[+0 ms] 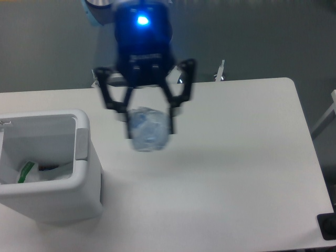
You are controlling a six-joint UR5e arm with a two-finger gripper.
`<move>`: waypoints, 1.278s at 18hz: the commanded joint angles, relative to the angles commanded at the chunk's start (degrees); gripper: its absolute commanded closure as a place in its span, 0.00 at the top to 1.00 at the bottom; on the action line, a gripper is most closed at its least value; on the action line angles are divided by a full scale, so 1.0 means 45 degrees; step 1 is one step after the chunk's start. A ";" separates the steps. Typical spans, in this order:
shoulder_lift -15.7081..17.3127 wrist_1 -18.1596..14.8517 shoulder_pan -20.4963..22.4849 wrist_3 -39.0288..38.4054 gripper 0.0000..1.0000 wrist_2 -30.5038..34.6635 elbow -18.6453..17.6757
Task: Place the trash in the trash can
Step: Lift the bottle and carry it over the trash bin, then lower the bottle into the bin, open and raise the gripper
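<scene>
My gripper (148, 125) hangs high above the table, close to the camera and blurred, shut on the crushed clear plastic bottle (147, 131), which points end-on at the camera. It is up and to the right of the trash can (79, 181), a white bin with a grey tab (82, 143) at the table's left. Inside the bin lies the crumpled white wrapper with a green strip (26, 172).
The white table (236, 173) runs to a rounded right edge. A dark object (328, 227) sits past the front right corner. The arm's base is hidden behind the gripper at the back.
</scene>
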 joint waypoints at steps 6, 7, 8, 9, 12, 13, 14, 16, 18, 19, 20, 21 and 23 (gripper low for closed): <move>-0.0508 0.0020 -0.0997 -0.0137 0.64 -0.0039 0.0156; -0.0605 0.0020 -0.1095 -0.0156 0.64 -0.0039 0.0176; -0.0703 0.0020 -0.1270 -0.0176 0.64 -0.0039 0.0156; -0.0762 0.0020 -0.1465 -0.0195 0.64 -0.0039 0.0137; -0.0840 0.0020 -0.1740 -0.0565 0.64 -0.0039 0.0097; -0.0898 0.0020 -0.1760 -0.0721 0.64 -0.0039 0.0175; -0.0938 0.0020 -0.1760 -0.0800 0.64 -0.0039 0.0156; -0.1016 0.0000 -0.1916 -0.0859 0.64 -0.0020 -0.0058; -0.1075 0.0000 -0.1917 -0.1073 0.65 -0.0020 -0.0369; -0.1055 0.0000 -0.1936 -0.1094 0.65 -0.0020 -0.0545; -0.1055 0.0000 -0.1936 -0.1094 0.66 -0.0020 -0.0644; -0.1055 0.0000 -0.1936 -0.1113 0.73 -0.0020 -0.0645; -0.1036 0.0000 -0.1936 -0.1113 0.92 -0.0020 -0.0684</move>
